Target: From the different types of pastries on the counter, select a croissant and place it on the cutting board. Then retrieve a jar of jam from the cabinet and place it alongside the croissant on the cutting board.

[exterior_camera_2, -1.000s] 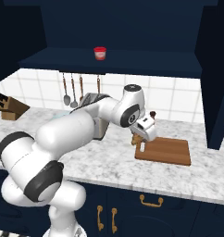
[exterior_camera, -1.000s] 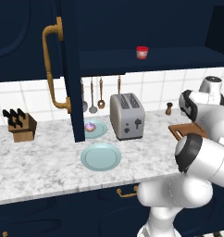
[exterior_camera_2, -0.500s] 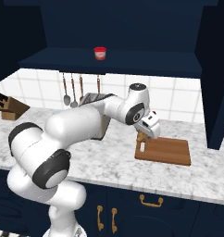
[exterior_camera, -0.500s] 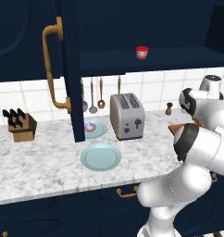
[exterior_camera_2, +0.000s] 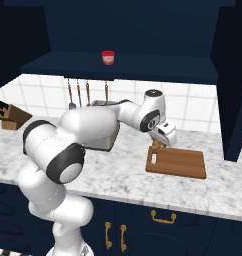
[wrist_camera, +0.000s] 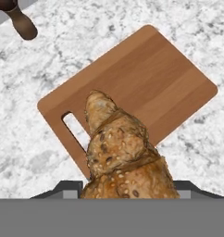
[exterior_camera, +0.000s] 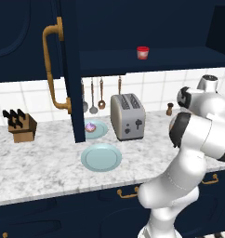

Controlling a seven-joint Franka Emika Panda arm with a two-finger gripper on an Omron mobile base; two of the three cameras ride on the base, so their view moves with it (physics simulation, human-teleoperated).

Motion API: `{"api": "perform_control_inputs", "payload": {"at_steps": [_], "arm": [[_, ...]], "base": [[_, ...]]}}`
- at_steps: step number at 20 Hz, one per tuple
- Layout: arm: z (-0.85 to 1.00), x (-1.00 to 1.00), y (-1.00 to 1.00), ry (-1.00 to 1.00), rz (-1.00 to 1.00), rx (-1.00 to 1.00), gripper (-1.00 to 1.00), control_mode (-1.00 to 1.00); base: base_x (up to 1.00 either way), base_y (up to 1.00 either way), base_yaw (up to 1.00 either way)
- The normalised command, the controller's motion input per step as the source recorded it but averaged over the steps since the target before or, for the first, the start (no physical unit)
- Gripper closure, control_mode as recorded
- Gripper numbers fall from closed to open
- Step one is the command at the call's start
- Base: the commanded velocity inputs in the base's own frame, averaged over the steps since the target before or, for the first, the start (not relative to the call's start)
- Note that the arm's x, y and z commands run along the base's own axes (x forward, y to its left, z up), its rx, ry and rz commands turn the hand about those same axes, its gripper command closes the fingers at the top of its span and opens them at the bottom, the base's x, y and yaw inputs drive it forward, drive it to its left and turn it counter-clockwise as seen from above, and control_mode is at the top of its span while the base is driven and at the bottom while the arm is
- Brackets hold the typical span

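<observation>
My gripper [exterior_camera_2: 158, 144] is shut on the golden-brown croissant [wrist_camera: 121, 152], holding it just above the handle-hole end of the reddish-brown cutting board [wrist_camera: 146, 78], which also lies on the counter [exterior_camera_2: 118, 175] in the right base view as the cutting board [exterior_camera_2: 180, 163]. The croissant hides the fingertips. A small red jar of jam [exterior_camera_2: 108, 57] stands on the shelf of the open navy cabinet [exterior_camera: 68, 69], and the jar of jam [exterior_camera: 142, 52] shows again in the left base view. A pink-frosted cupcake [exterior_camera: 90, 127] sits on a plate behind the cabinet door.
A silver toaster [exterior_camera: 128, 116] stands mid-counter with an empty pale blue plate [exterior_camera: 101, 157] in front of it. A knife block [exterior_camera: 20, 126] is at the far left. A brown pepper grinder [wrist_camera: 21, 23] stands just beyond the board. Utensils hang on the tiled wall.
The arm's elbow has swung up and to the left, now covering the board in the left base view. The gripper with the croissant has shifted a little right and toward the back, to above the board's handle end.
</observation>
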Motion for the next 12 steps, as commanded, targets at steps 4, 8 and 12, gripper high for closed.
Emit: {"api": "perform_control_inputs", "payload": {"at_steps": [4,8,12], "arm": [[-0.27,0.30,-0.31,0.00,0.00,0.01,1.00,-1.00],[-0.33,0.30,-0.43,0.00,0.00,0.00,1.00,-1.00],[-0.35,0.30,-0.43,0.00,0.00,-0.01,1.00,-1.00]], "base": [[0.00,0.00,0.00],[0.00,0.00,0.00],[0.00,0.00,0.00]]}}
